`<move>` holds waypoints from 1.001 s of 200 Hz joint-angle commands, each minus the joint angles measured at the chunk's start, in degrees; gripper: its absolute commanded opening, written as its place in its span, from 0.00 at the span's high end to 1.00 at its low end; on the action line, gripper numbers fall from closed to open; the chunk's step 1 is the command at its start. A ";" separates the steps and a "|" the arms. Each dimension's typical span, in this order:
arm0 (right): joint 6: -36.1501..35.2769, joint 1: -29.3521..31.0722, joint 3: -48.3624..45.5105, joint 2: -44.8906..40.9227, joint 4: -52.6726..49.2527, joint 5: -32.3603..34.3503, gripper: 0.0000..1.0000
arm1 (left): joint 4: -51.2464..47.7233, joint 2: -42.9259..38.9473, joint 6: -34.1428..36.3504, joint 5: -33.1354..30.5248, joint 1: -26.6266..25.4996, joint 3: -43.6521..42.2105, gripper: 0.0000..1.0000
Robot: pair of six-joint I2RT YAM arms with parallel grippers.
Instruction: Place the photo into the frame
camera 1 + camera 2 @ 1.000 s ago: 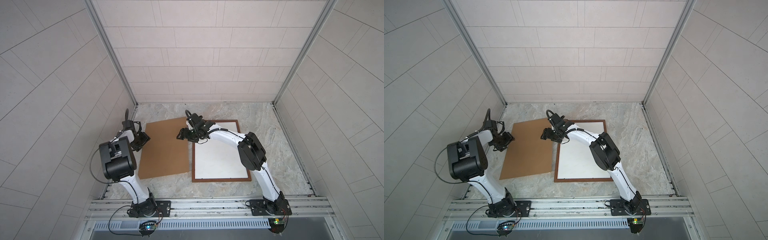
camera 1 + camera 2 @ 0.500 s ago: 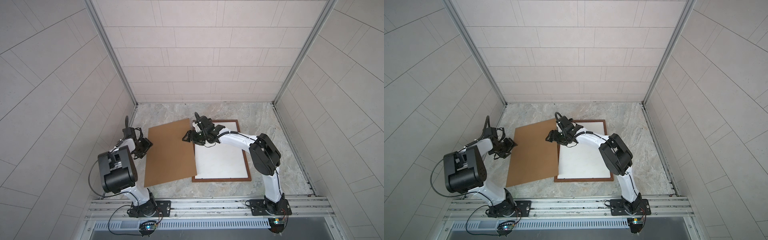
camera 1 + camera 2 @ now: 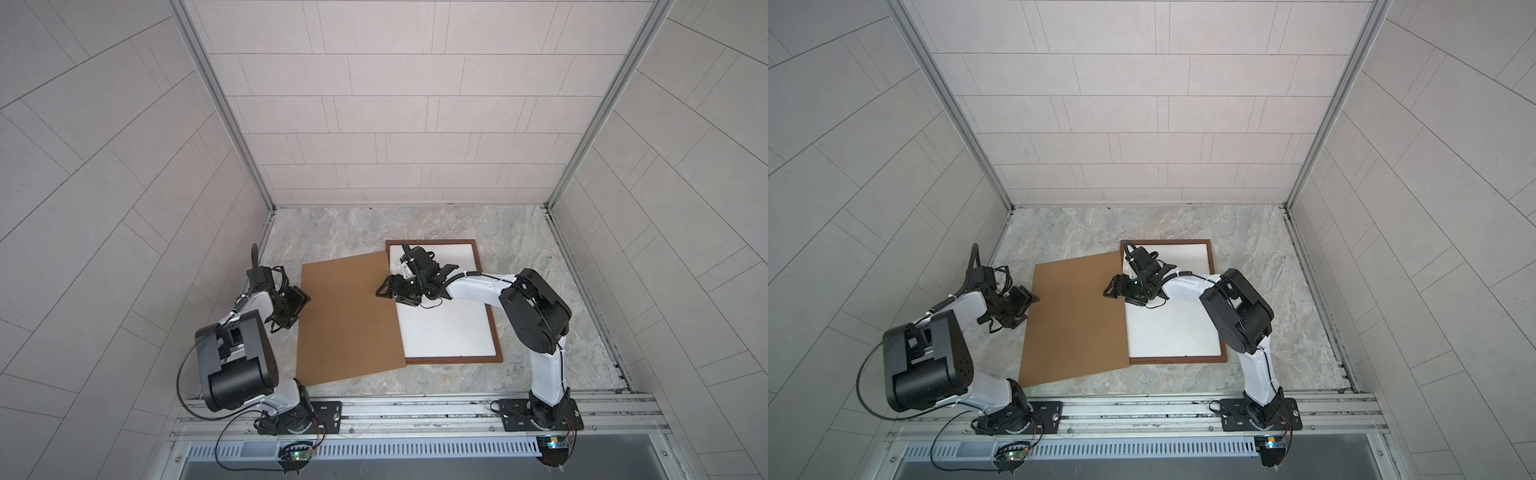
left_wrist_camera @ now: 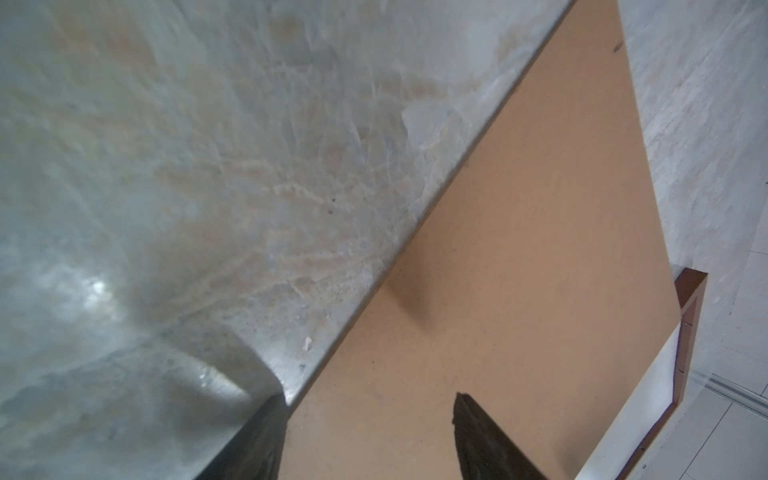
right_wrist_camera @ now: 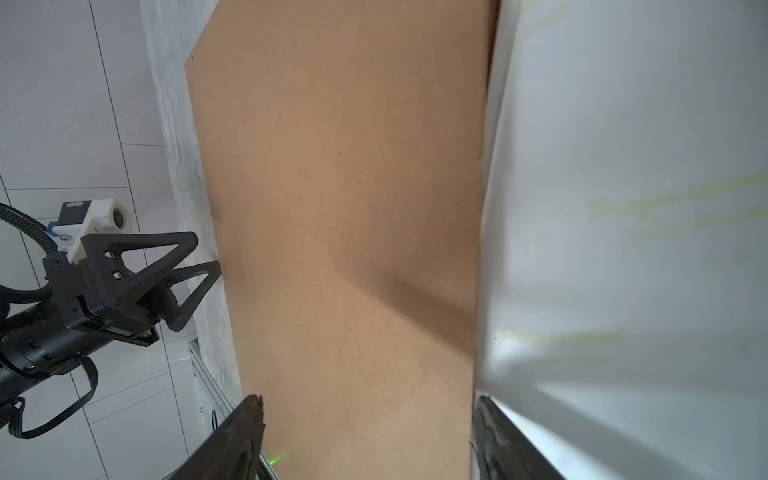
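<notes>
Veined stone tabletop, thin wooden frame

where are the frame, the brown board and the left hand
frame (image 3: 457, 360): in a top view, on its near rail
board (image 3: 349, 320): in a top view, on the middle of its face
left hand (image 3: 301, 312): in a top view, midway between its fingertips

Pale tiled walls enclose a grey marbled stone floor under soft, even light.

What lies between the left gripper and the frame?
The brown backing board lies between the left gripper and the frame, overlapping its nearer side; both top views show it.
</notes>
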 commanded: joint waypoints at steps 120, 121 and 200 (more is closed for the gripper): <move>-16.18 -2.55 5.16 3.24 -8.95 -7.02 0.32 | -8.55 1.51 1.13 -0.73 -1.28 1.63 0.31; -16.17 -2.51 5.22 3.26 -8.93 -7.09 0.32 | -8.48 1.58 1.11 -0.62 -1.28 1.60 0.31; -12.08 -2.69 4.22 1.84 -2.88 -16.09 0.35 | -6.91 4.25 0.79 2.11 -1.24 1.46 0.31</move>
